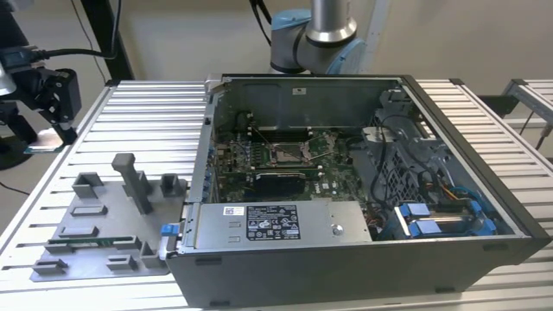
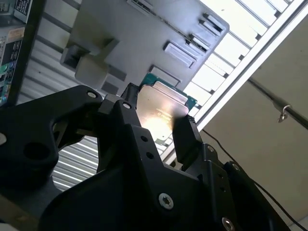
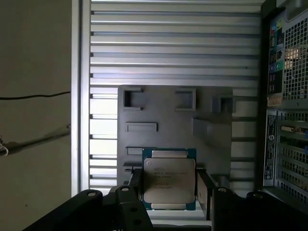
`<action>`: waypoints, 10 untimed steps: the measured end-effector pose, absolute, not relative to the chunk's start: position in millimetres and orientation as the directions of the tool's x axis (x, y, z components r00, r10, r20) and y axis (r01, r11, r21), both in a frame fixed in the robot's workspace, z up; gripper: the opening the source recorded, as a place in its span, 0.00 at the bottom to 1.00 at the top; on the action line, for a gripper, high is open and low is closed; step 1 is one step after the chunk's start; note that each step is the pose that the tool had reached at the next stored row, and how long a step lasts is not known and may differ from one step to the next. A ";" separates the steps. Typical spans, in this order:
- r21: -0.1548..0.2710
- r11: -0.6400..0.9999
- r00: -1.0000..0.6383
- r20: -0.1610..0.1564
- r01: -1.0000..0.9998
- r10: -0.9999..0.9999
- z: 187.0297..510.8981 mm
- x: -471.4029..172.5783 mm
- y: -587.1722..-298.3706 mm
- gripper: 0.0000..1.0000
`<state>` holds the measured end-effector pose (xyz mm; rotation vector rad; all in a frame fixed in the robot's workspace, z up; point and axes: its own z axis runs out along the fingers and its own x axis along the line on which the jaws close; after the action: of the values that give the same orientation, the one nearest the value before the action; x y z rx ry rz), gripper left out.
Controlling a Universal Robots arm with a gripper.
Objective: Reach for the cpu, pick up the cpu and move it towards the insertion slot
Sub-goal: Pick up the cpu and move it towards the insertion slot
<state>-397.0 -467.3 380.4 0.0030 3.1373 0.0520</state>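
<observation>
Gripper [image 3: 169, 191], black, is seen clamped on the thin silvery-beige square cpu [image 3: 169, 180]; the silver-framed insertion slot [image 1: 289, 153] is found well apart, toward the exterior view's right.

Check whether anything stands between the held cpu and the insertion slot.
The gripper holds the cpu outside the computer case. The case's side wall rises between it and the insertion slot; the case is open on top.
</observation>
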 end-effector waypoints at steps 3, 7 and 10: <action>0.033 0.999 -1.000 -0.004 0.002 0.002 380.4 -394.8 -467.3 0.00; 0.033 0.999 -1.000 -0.004 0.002 0.002 380.3 -389.7 -467.3 0.00; 0.033 0.999 -1.000 -0.004 0.002 0.002 380.3 -384.0 -467.3 0.00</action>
<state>-384.0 -467.3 380.3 0.0033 3.1372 0.0521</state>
